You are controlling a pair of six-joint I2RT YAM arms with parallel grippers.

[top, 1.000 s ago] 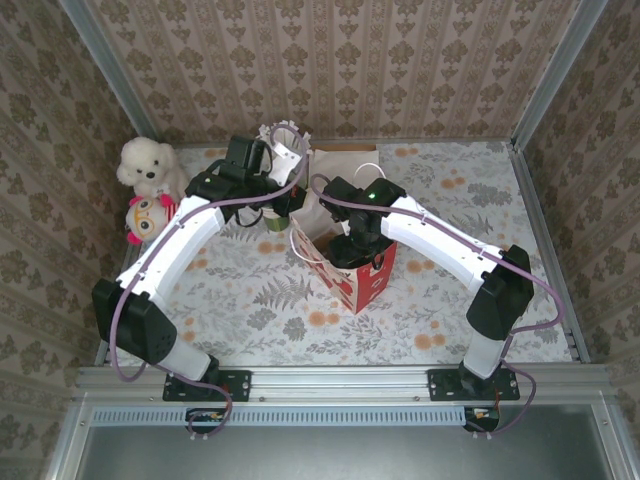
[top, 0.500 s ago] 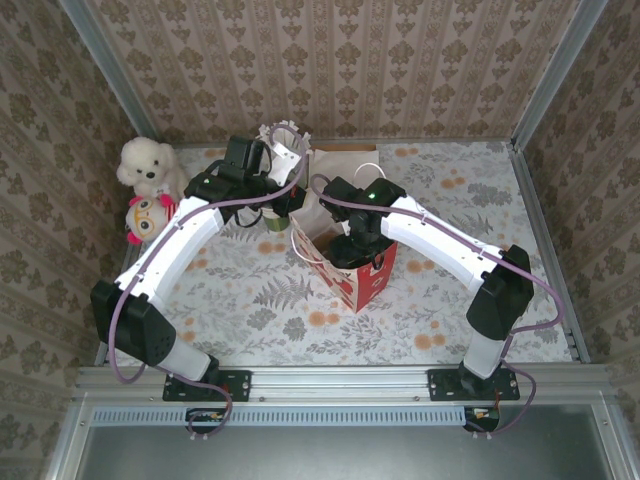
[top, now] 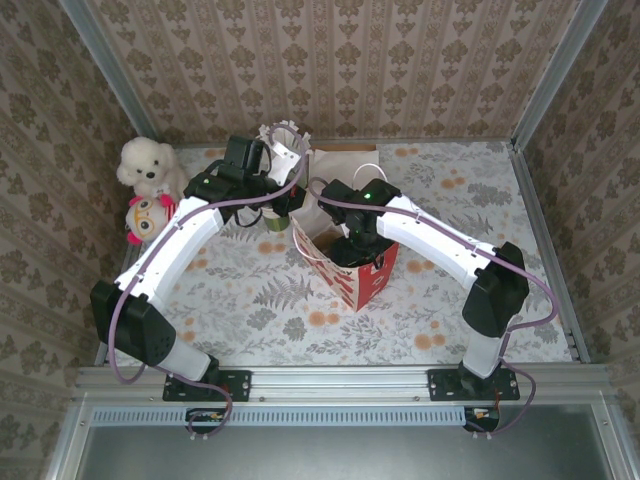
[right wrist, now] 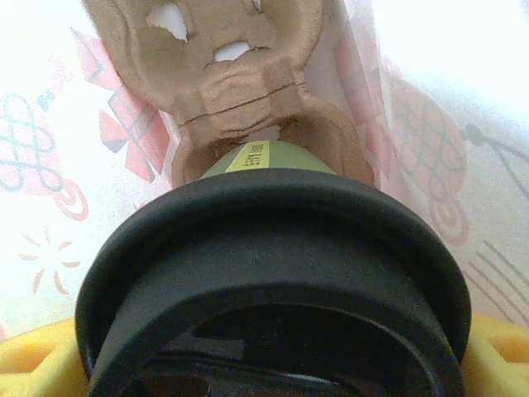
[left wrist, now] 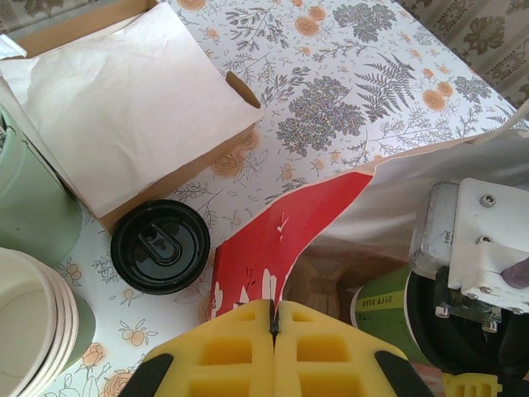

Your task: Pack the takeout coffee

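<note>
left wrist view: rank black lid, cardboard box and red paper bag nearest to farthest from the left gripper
1. red paper bag: its edge is pinched in the left gripper, centre.
2. black lid: on the table, up and left.
3. cardboard box: beyond the lid, top left.

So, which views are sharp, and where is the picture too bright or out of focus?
Right wrist view: the lid on the coffee cup sits so near the lens that it blurs, and the paper bag behind is washed out to white. Left wrist view: sharp and evenly lit, a faint sheen on the spare lid. Top external view: soft, even light, no hard shadows.
</note>
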